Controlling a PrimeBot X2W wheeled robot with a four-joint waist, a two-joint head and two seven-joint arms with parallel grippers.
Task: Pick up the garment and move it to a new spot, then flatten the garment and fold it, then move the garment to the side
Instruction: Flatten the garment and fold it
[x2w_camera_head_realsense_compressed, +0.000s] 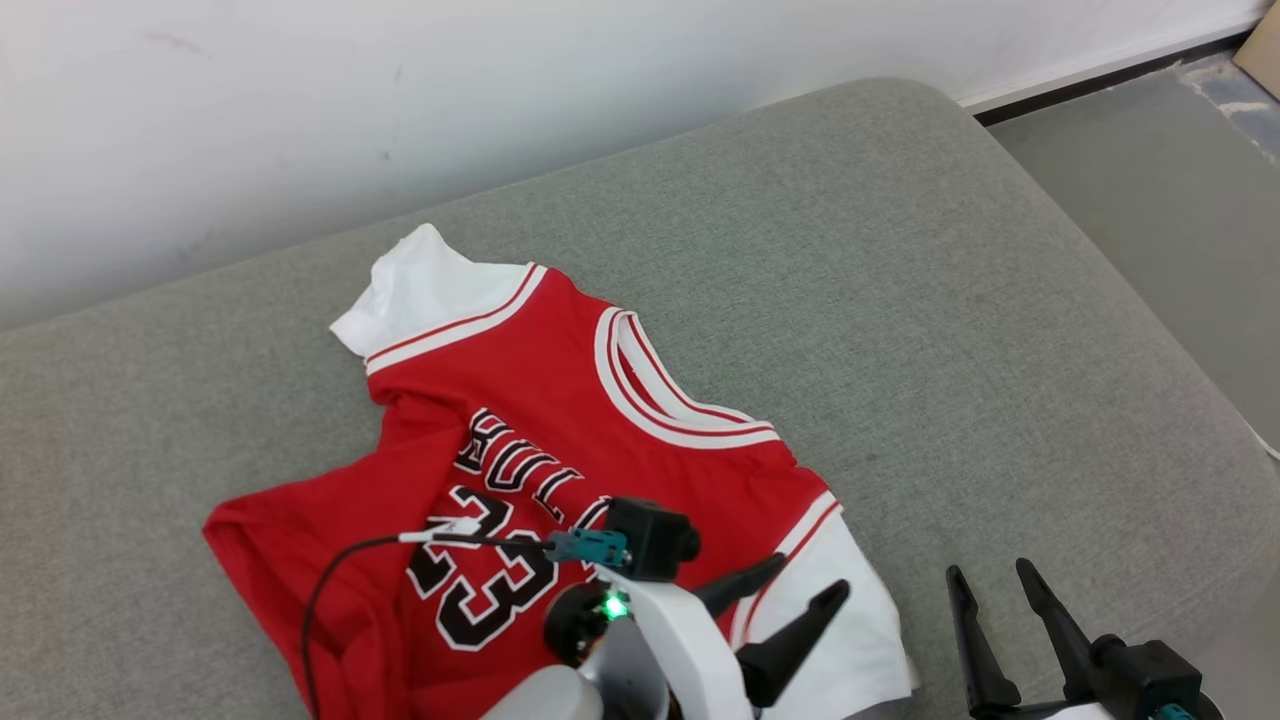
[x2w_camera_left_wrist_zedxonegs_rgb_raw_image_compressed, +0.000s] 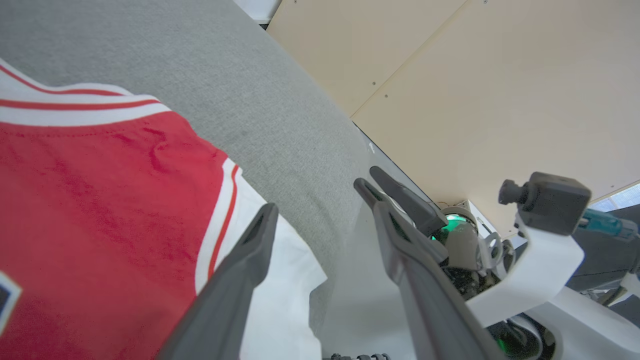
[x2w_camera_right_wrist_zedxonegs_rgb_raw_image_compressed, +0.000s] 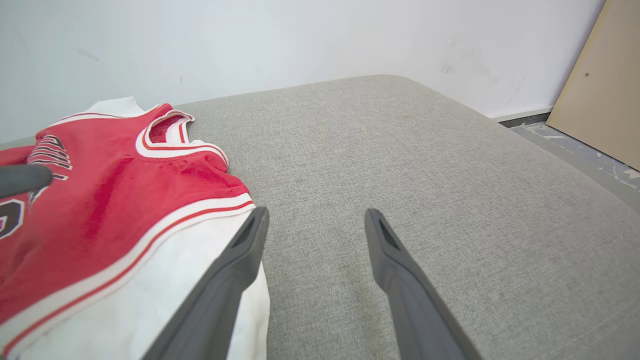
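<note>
red bulls jersey (x2w_camera_head_realsense_compressed: 540, 400): on grey cushion (x2w_camera_head_realsense_compressed: 900, 300), 10 o'clock of left gripper (x2w_camera_head_realsense_compressed: 812, 585), released; right gripper (x2w_camera_head_realsense_compressed: 990, 572) at jersey's 4 o'clock, released.

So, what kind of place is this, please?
Probably a bare indoor test room: a wide grey fabric cushion against a plain white wall, a pale wooden board, a grey concrete floor.

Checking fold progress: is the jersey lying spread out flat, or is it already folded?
Spread, not folded: the jersey lies front up on the grey cushion, both white sleeves out, hem end rumpled.
</note>
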